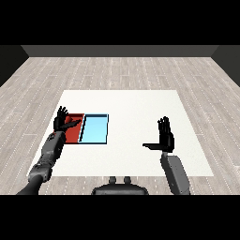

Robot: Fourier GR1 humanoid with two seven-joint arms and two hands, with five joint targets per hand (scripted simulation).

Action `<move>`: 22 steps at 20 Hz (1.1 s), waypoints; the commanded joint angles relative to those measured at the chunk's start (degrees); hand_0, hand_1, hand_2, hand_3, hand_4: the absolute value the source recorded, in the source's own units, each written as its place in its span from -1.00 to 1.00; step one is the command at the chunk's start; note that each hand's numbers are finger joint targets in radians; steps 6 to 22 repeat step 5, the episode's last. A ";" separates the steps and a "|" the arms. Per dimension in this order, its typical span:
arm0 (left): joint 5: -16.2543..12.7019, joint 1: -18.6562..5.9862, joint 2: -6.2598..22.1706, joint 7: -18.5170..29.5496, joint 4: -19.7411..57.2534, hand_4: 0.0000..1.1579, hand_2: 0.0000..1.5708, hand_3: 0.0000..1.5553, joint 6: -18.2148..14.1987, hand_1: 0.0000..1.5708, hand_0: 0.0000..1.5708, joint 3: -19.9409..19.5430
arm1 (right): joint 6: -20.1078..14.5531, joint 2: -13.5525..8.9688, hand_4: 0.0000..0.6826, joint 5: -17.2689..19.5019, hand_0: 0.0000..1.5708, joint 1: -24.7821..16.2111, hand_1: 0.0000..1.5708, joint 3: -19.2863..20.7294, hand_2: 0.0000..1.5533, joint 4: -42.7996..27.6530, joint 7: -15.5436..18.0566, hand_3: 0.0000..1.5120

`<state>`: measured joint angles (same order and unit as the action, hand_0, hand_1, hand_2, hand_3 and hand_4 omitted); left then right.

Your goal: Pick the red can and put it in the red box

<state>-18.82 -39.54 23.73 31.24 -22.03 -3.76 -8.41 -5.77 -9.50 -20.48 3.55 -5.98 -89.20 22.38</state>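
Observation:
The red tray point(75, 132) lies at the table's left side, with the light blue tray point(95, 130) touching its right edge. My left hand point(62, 120) is over the red tray's left part, fingers straight and spread, thumb pointing right; it holds nothing and hides part of the tray. My right hand point(165, 137) is raised over the right half of the table, fingers straight up and thumb stretched out to the left, with nothing in it. No red can shows anywhere in the head view.
The white table point(126, 105) stands on a grey wooden floor. My left forearm point(48, 154) crosses the table's left front edge, and my right forearm point(175, 173) comes in over the front edge at the right.

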 commanded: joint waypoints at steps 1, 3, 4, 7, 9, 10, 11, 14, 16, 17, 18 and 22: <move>-7.32 4.57 -5.78 11.97 -8.08 -1.00 -1.00 -1.00 10.07 -1.00 -1.00 -4.84 | 0.37 -0.62 -1.00 1.03 -1.00 0.08 -1.00 -0.36 -1.00 0.92 0.23 -1.00; -7.16 4.78 -10.87 12.20 -12.73 -1.00 -1.00 -1.00 11.29 -1.00 -1.00 -2.39 | 1.20 -0.93 -1.00 1.26 -1.00 -0.57 -1.00 -0.73 -1.00 -0.54 1.16 -1.00; -5.72 6.74 -11.66 12.31 -15.50 -1.00 -1.00 -1.00 11.74 -1.00 -1.00 -0.06 | 2.63 -3.44 -1.00 1.43 -1.00 -0.36 -1.00 0.37 -1.00 -0.65 1.01 -1.00; -5.94 9.03 -13.54 13.24 -18.67 -1.00 -1.00 -1.00 10.40 -1.00 -1.00 0.47 | 2.19 -1.72 -1.00 1.33 -1.00 0.70 -1.00 -0.23 -1.00 1.44 1.00 -1.00; -5.94 9.03 -13.54 13.24 -18.67 -1.00 -1.00 -1.00 10.40 -1.00 -1.00 0.47 | 2.19 -1.72 -1.00 1.33 -1.00 0.70 -1.00 -0.23 -1.00 1.44 1.00 -1.00; -5.94 9.03 -13.54 13.24 -18.67 -1.00 -1.00 -1.00 10.40 -1.00 -1.00 0.47 | 2.19 -1.72 -1.00 1.33 -1.00 0.70 -1.00 -0.23 -1.00 1.44 1.00 -1.00; -5.94 9.03 -13.54 13.24 -18.67 -1.00 -1.00 -1.00 10.40 -1.00 -1.00 0.47 | 2.19 -1.72 -1.00 1.33 -1.00 0.70 -1.00 -0.23 -1.00 1.44 1.00 -1.00; -5.94 9.03 -13.54 13.24 -18.67 -1.00 -1.00 -1.00 10.40 -1.00 -1.00 0.47 | 2.19 -1.72 -1.00 1.33 -1.00 0.70 -1.00 -0.23 -1.00 1.44 1.00 -1.00; -5.94 9.03 -13.54 13.24 -18.67 -1.00 -1.00 -1.00 10.40 -1.00 -1.00 0.47 | 2.19 -1.72 -1.00 1.33 -1.00 0.70 -1.00 -0.23 -1.00 1.44 1.00 -1.00; -5.94 9.03 -13.54 13.24 -18.67 -1.00 -1.00 -1.00 10.40 -1.00 -1.00 0.47 | 2.19 -1.72 -1.00 1.33 -1.00 0.70 -1.00 -0.23 -1.00 1.44 1.00 -1.00; -5.94 9.03 -13.54 13.24 -18.67 -1.00 -1.00 -1.00 10.40 -1.00 -1.00 0.47 | 2.19 -1.72 -1.00 1.33 -1.00 0.70 -1.00 -0.23 -1.00 1.44 1.00 -1.00; -5.94 9.03 -13.54 13.24 -18.67 -1.00 -1.00 -1.00 10.40 -1.00 -1.00 0.47 | 2.19 -1.72 -1.00 1.33 -1.00 0.70 -1.00 -0.23 -1.00 1.44 1.00 -1.00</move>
